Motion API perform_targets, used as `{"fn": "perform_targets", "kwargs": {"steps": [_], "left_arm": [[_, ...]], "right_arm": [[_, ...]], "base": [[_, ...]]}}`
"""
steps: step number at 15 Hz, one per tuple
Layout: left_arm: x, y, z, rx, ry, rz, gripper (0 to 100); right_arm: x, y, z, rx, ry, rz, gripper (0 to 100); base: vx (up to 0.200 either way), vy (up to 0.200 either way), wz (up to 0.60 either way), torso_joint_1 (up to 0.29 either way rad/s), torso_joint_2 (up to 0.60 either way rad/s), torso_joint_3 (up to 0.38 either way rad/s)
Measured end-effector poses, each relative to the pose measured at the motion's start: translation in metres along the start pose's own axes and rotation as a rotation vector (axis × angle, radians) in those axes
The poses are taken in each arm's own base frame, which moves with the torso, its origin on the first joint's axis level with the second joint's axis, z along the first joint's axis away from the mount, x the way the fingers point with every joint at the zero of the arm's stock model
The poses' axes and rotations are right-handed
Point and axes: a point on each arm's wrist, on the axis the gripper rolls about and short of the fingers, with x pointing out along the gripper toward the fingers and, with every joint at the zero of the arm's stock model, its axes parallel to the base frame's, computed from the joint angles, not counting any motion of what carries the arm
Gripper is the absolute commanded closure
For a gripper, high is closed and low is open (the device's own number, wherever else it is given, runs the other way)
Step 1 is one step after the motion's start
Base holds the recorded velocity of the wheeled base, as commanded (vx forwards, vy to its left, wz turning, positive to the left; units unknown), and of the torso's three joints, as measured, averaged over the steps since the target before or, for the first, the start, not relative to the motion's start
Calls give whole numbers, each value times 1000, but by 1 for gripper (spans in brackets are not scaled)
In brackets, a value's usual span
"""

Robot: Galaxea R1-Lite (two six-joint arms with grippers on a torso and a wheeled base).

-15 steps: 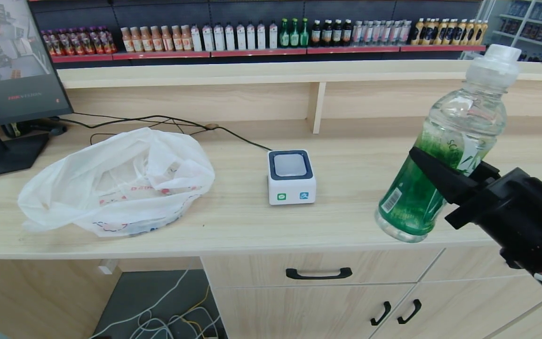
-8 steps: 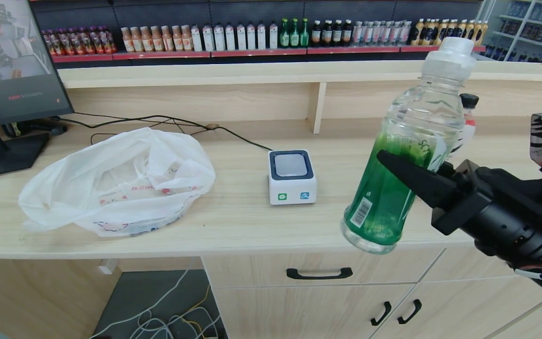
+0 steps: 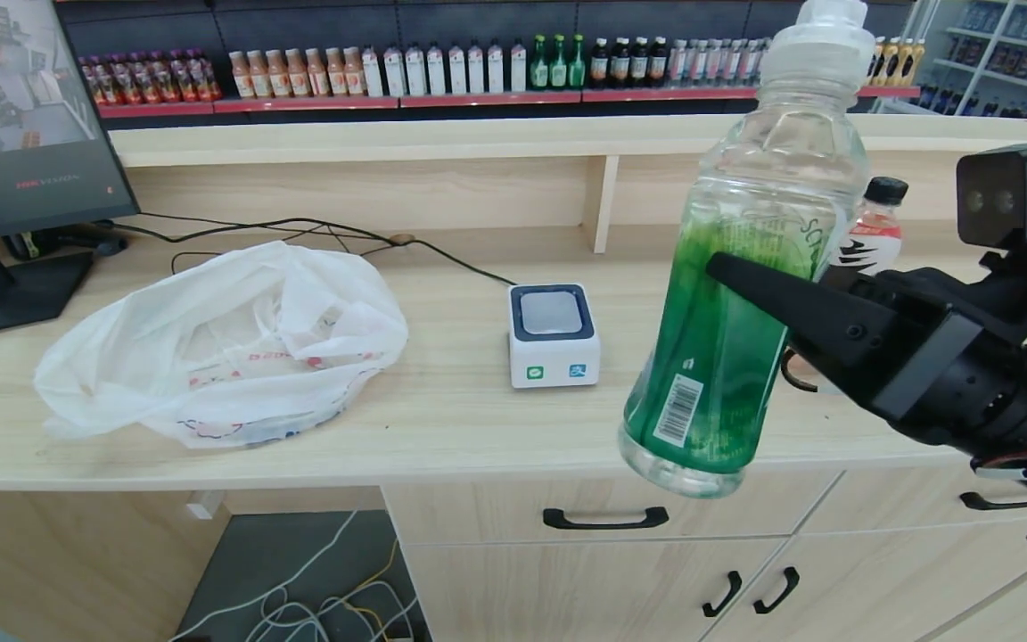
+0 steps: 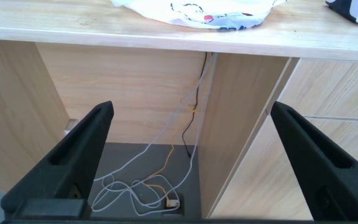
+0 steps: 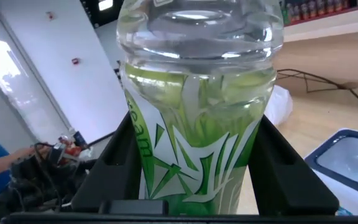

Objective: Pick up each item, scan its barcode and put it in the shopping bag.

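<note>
My right gripper [image 3: 768, 290] is shut on a green drink bottle [image 3: 736, 294] with a clear upper part and a white cap, held tilted in the air above the counter's front edge, right of the scanner. Its barcode [image 3: 677, 410] faces me near the base. The right wrist view shows the bottle [image 5: 197, 124] between the two fingers [image 5: 114, 162]. The white scanner [image 3: 553, 334] with a dark-rimmed window sits mid-counter. A white shopping bag [image 3: 228, 343] lies open on the counter to the left. My left gripper [image 4: 191, 155] is open, low beside the counter, below the bag's edge [image 4: 216, 12].
Another bottle [image 3: 870, 234] with a black cap stands behind the held one at the right. A monitor [image 3: 23, 116] stands at far left, cables [image 3: 299, 227] run along the counter's back. A raised shelf [image 3: 513, 138] sits behind. Drawers with black handles [image 3: 603, 518] are below.
My right gripper has carried the green bottle leftward and closer to the camera, toward the scanner, and the barcode has turned more into view. The bag and scanner stay put.
</note>
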Motion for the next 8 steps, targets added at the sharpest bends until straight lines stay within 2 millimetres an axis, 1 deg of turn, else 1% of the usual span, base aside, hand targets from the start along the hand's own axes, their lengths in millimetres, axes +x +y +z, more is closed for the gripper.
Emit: {"fn": "perform_targets", "kwargs": {"steps": [6,8], "left_arm": [[0,0,0,0,0,0,0],[0,0,0,0,0,0,0]], "right_arm": [[8,-1,7,-10,16,83,100],[13,1,10,-22,30,145,100]], "base": [[0,0,0,0,0,0],[0,0,0,0,0,0]]}}
